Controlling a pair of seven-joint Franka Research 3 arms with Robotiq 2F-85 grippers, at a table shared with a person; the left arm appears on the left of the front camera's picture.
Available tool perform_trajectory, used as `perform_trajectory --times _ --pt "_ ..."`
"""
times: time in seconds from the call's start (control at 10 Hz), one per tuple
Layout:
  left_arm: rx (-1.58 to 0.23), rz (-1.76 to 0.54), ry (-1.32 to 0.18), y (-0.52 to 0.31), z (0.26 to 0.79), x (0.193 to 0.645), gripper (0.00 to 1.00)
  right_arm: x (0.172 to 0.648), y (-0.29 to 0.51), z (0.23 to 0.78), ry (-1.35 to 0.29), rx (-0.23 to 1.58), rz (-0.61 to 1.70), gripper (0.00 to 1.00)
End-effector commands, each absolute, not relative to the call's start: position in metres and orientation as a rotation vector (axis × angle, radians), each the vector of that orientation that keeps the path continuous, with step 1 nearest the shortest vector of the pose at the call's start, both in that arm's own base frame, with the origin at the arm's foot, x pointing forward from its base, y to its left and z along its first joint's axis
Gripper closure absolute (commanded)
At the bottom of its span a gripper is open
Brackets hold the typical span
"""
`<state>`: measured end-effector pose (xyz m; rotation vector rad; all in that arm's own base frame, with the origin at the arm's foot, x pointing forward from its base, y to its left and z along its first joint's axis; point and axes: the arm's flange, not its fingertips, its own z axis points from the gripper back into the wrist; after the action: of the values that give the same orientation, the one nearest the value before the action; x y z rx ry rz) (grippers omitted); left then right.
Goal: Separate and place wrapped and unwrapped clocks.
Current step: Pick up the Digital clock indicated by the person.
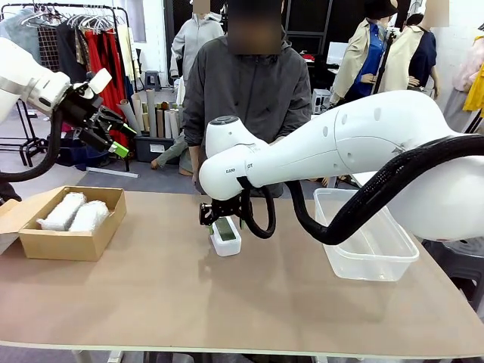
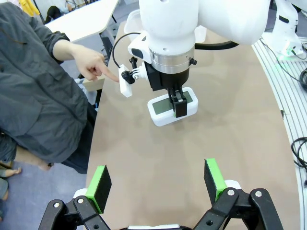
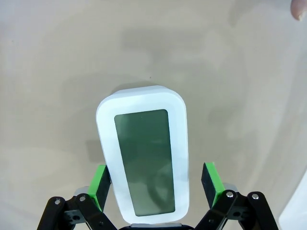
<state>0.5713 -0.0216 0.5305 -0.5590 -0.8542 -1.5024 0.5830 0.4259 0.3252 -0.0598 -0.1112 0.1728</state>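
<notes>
A bare white clock (image 1: pixel 225 237) with a grey-green screen lies face up at the table's middle. My right gripper (image 1: pixel 224 221) hangs just over it, open. In the right wrist view the clock (image 3: pixel 144 153) lies lengthwise between the green pads (image 3: pixel 210 177) of my right gripper (image 3: pixel 154 183), with a gap on the right side. Two bubble-wrapped clocks (image 1: pixel 64 211) (image 1: pixel 89 215) lie side by side in a cardboard box (image 1: pixel 64 243) at the left. My left gripper (image 1: pixel 113 138) is raised high at the left, open and empty. Its wrist view looks down on the bare clock (image 2: pixel 163 115) from my left gripper (image 2: pixel 157 184).
A clear plastic bin (image 1: pixel 378 261) stands at the right, under the right arm. A person stands at the far side. Their hand (image 2: pixel 93 66) points a finger down at the table beside the right gripper, and the fingertip (image 3: pixel 300 9) shows at a corner of the right wrist view.
</notes>
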Motion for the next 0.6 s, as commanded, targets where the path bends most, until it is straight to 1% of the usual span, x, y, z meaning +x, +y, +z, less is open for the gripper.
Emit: perform_trajectory --times 0.0,0.4,0.5 --pt "-0.551 -1.496 -0.85 -0.021 0.532 0.57 0.0 0.579 0.419 0.318 -0.069 -0.047 0.204 0.0" --pt "-0.551 -1.496 -0.85 -0.021 0.532 0.57 0.0 0.579 0.418 0.306 -0.048 -0.034 0.238 0.0" --pt "-0.551 -1.496 -0.85 -0.021 0.532 0.57 0.0 0.579 0.416 0.307 -0.05 -0.003 0.29 0.0"
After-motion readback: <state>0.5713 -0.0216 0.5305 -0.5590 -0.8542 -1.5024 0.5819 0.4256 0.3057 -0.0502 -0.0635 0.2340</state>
